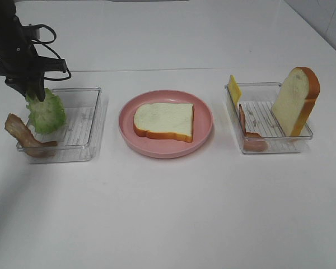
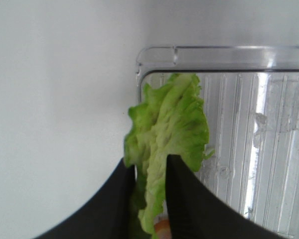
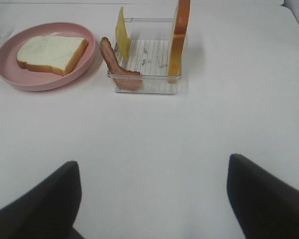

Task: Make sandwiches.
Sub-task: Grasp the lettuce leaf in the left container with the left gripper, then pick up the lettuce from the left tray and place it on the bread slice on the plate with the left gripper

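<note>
White table [image 1: 168, 224]: your left gripper [image 2: 149, 164] pinches lettuce [image 2: 172, 124] hanging just below it, held up prob. to clear the tray [image 1: 98, 120] en route to the bread slice [image 1: 164, 121] on the plate [image 1: 129, 137], well apart; right gripper [image 3: 152, 162] gapes empty.

Two bread slices [image 1: 163, 120] [image 1: 294, 101], two bacon strips [image 1: 22, 134] [image 1: 247, 128], two trays [image 1: 81, 130] [image 1: 264, 120] — one lettuce [image 1: 46, 112], cheese [image 1: 234, 89], plate [image 1: 157, 149].

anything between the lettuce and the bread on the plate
Nothing visible: the lettuce hangs from the left gripper above its tray, and only the tray wall and bare table separate it from the bread slice.
</note>
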Controlling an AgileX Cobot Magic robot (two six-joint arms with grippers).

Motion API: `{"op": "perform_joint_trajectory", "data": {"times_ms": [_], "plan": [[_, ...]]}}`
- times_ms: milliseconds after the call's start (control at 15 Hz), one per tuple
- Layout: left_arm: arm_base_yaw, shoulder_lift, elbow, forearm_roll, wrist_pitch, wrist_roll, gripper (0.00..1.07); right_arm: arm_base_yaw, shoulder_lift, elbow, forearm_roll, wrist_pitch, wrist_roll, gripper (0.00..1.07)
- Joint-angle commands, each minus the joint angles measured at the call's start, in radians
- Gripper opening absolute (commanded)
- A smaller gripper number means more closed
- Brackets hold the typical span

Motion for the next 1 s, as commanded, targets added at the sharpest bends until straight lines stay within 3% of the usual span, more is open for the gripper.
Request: {"op": "perform_joint_trajectory", "data": {"times_ms": [67, 267, 533, 600, 667, 800, 867, 1000], "plan": [[0.0, 0.002, 0.007, -0.023, -0.01, 0.003, 0.05, -0.007, -0.013, 0.001, 0.005, -0.009, -0.006, 0.76], [0.0, 0.0, 0.0, -0.037, -0.007, 0.003, 0.0, -0.007, -0.013, 0.001, 0.005, -0.009, -0.006, 0.76], [0.0, -0.025, -0.108, -0.134, 0.043, 0.033, 0.0, -0.007, -0.013, 0.001, 0.005, -0.009, -0.006, 0.76], [-0.001, -0.039, -0.146, -0.194, 0.043, 0.05, 0.0, -0.007, -0.013, 0.001, 0.005, -0.009, -0.006, 0.76], [-0.01, -0.051, -0.206, -0.328, 0.027, 0.112, 0.0, -0.007, -0.013, 0.001, 0.005, -0.009, -0.006, 0.76], [-0.037, -0.05, -0.226, -0.504, -0.001, 0.197, 0.0, -0.007, -0.013, 0.001, 0.005, -0.009, -0.006, 0.76], [-0.058, -0.045, -0.226, -0.566, -0.012, 0.233, 0.0, -0.007, -0.013, 0.001, 0.005, -0.009, -0.006, 0.76], [-0.094, -0.033, -0.226, -0.623, -0.036, 0.25, 0.0, -0.007, -0.013, 0.001, 0.005, -0.009, -0.006, 0.76]]}}
